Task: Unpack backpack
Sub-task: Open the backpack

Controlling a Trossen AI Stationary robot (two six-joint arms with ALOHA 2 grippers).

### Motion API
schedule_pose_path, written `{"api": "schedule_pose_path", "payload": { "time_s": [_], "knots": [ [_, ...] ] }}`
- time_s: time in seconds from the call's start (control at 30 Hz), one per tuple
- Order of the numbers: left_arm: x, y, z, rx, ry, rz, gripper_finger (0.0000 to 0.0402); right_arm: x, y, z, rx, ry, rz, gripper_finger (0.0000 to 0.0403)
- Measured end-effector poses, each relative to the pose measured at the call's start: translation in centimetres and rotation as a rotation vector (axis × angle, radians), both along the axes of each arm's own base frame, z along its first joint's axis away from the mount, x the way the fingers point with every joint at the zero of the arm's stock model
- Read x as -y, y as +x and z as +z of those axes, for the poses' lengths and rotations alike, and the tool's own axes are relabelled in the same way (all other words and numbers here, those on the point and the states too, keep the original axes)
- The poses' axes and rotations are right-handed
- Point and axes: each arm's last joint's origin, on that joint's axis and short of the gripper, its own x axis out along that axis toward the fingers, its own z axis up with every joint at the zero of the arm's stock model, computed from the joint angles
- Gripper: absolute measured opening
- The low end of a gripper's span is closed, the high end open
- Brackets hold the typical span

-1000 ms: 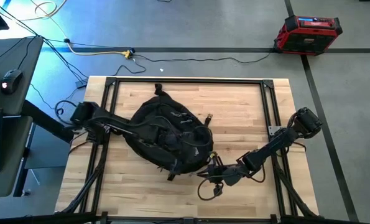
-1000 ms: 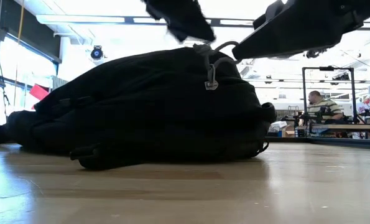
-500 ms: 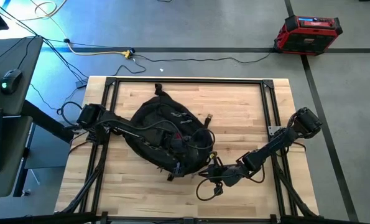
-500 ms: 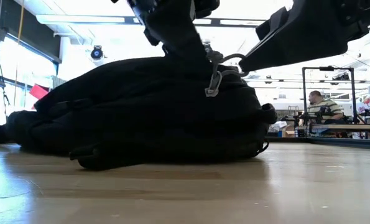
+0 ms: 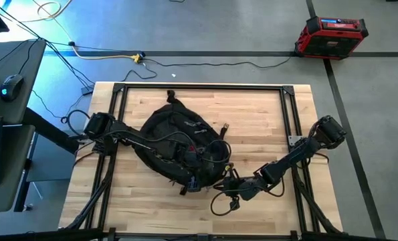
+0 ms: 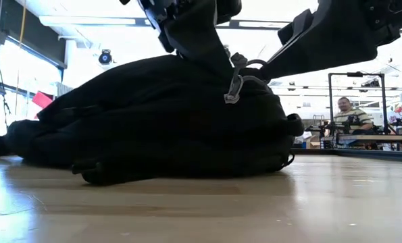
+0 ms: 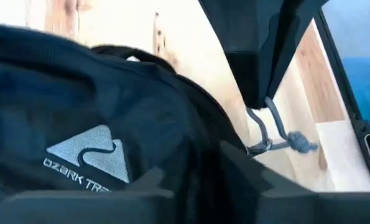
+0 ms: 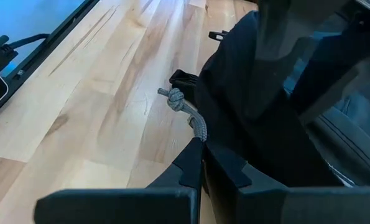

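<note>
The black backpack lies on its side at the middle of the wooden table, with its white triangular logo facing up. My left gripper reaches over it from the table's left and is down on its upper face. My right gripper sits by the backpack's near right corner, shut on a grey zipper cord. My left gripper comes slanting down from the left onto the backpack's top fabric beside the logo, with black fabric between its fingertips. How many layers it has I cannot tell; the backpack stays on the table. My right gripper pinches the grey cord's end between its two fingertips, slanting down from the table's right. The cord runs on to its knot beside the backpack's edge, well above the table.
Black metal frame rails run along the table's sides. A desk with a mouse stands to the left, and a red and black case sits on the floor beyond. A person sits in the room behind.
My left gripper has sunk from above the backpack onto its top, rolling a little. The right gripper has kept still on the cord.
</note>
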Motion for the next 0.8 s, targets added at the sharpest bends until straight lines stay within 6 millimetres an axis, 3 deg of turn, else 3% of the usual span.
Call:
{"api": "schedule_pose_path", "payload": {
  "time_s": [0.1, 0.3, 0.47, 0.8],
  "knots": [
    [-0.2, 0.2, 0.2, 0.043, 0.065, 0.031, 0.0009, 0.0, 0.0, 0.0, 0.005, 0.004, -0.001, 0.0000],
    [-1.8, 1.5, 1.0, 0.172, 0.078, 0.104, 0.0002, -0.2, 0.4, 0.7, 0.075, 0.033, 0.011, 0.0000],
    [-4.1, 2.6, 2.0, 0.289, -0.011, 0.109, 0.0000, 0.0, 0.7, 1.0, 0.107, 0.036, 0.003, 0.0000],
    [-8.3, 3.7, 3.4, 0.449, -0.057, 0.179, 0.0000, -0.2, 2.6, 0.3, 0.141, 0.009, 0.024, 0.0000]
  ]
}}
